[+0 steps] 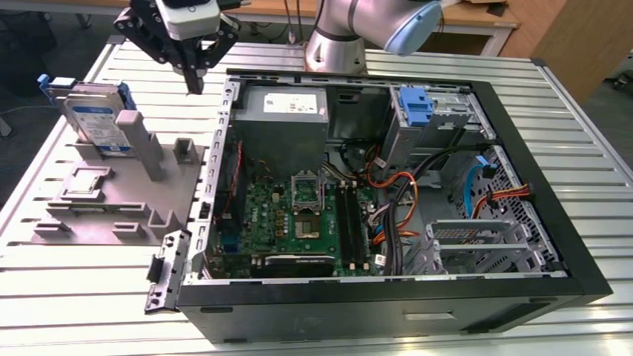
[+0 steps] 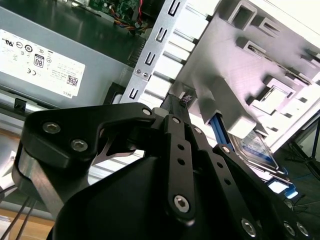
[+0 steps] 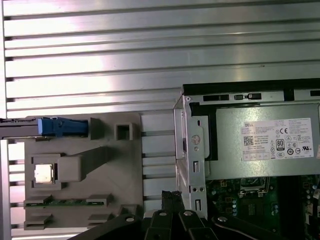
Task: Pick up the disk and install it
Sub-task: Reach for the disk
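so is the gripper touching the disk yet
Apart. In the exterior view the gripper hangs by the case wall, well clear of the disk.

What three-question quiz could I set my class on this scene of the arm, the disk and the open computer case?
1. In the exterior view, on which side of the computer case does the disk stand?
2. True or false: the disk lies inside the case.
3. The gripper is: A clamped on the disk; B shut on nothing, above the gap between the grey fixture and the case; C down inside the case.
Key: 1 the exterior view's left, on edge in the fixture; 2 false; 3 B.
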`<state>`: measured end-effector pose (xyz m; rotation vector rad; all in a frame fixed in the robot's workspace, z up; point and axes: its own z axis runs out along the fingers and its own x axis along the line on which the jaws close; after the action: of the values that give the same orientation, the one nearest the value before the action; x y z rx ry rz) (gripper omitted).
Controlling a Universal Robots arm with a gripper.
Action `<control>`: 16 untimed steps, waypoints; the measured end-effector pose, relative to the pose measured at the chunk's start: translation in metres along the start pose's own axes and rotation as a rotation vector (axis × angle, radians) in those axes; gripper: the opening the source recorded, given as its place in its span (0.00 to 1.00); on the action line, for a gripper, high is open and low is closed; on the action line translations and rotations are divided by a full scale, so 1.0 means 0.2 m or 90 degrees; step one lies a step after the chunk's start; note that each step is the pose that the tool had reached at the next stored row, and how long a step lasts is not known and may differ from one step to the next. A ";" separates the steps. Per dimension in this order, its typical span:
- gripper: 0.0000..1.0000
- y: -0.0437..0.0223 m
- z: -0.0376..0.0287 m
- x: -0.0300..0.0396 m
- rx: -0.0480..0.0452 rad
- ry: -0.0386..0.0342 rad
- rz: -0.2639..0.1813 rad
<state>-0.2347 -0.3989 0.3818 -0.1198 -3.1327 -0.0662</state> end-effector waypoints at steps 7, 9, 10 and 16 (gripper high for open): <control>0.10 -0.001 0.001 0.007 0.0000 0.0004 0.000; 0.10 -0.001 0.001 0.009 0.0001 0.0006 0.000; 0.10 -0.001 0.002 0.010 0.0001 0.0007 0.000; 0.10 -0.001 0.003 0.014 0.0001 0.0010 0.000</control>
<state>-0.2376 -0.3989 0.3812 -0.1198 -3.1311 -0.0660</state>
